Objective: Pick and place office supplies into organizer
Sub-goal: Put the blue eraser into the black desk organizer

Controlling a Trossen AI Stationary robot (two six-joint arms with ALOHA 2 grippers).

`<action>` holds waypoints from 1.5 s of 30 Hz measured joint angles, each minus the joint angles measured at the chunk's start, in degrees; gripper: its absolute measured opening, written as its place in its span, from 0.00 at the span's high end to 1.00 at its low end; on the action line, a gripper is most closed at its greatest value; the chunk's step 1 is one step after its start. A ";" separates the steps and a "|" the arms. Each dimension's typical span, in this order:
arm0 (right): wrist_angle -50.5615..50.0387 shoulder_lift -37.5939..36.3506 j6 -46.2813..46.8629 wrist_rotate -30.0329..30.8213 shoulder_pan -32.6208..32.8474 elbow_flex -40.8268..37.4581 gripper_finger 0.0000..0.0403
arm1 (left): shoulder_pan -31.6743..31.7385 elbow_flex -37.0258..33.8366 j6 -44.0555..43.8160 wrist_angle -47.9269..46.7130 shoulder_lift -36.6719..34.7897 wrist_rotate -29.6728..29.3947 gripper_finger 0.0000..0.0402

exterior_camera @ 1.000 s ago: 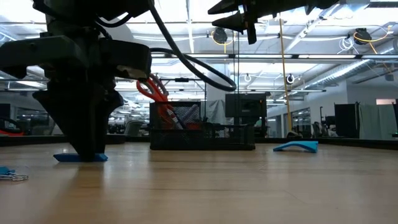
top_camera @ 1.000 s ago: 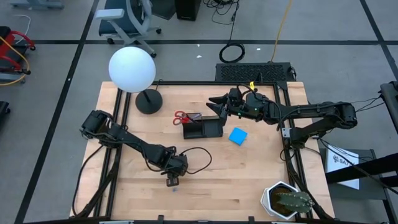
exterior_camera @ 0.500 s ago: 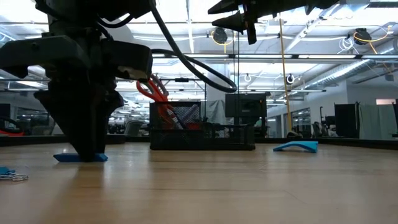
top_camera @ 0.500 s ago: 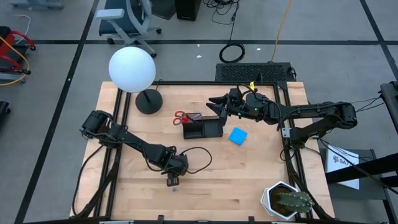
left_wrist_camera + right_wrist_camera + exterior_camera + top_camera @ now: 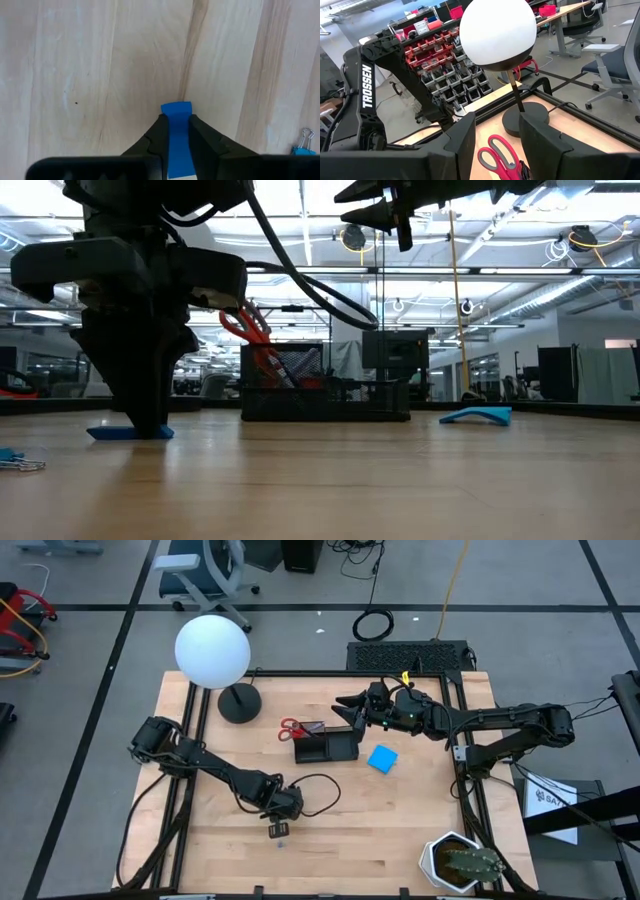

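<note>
Black organizer holding red scissors, left tool clamped on blue eraser, right tool parted

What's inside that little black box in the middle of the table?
Red-handled scissors stick out of the black organizer, handles up. The mesh walls hide whatever else may lie inside.

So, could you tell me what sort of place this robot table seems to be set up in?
Most likely a robotics lab or workshop: shelves of red parts bins behind the table, an office chair on bare floor, and a long hall with exposed ceiling lights.
</note>
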 joint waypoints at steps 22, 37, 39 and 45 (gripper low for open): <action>0.00 0.00 -0.02 0.05 0.00 0.02 0.65 | 1.37 7.05 4.33 -6.26 0.59 -0.53 0.82; 0.02 0.00 -0.02 0.07 -0.13 0.02 0.65 | 1.43 12.43 3.42 -11.19 0.39 -3.34 0.82; 0.02 0.00 -0.17 0.07 -0.35 0.02 0.65 | 1.59 13.21 3.58 -12.05 0.39 -3.88 0.82; -0.26 -0.65 -0.15 0.07 -1.48 0.02 0.65 | 3.06 16.34 6.15 -14.88 0.29 -6.54 0.82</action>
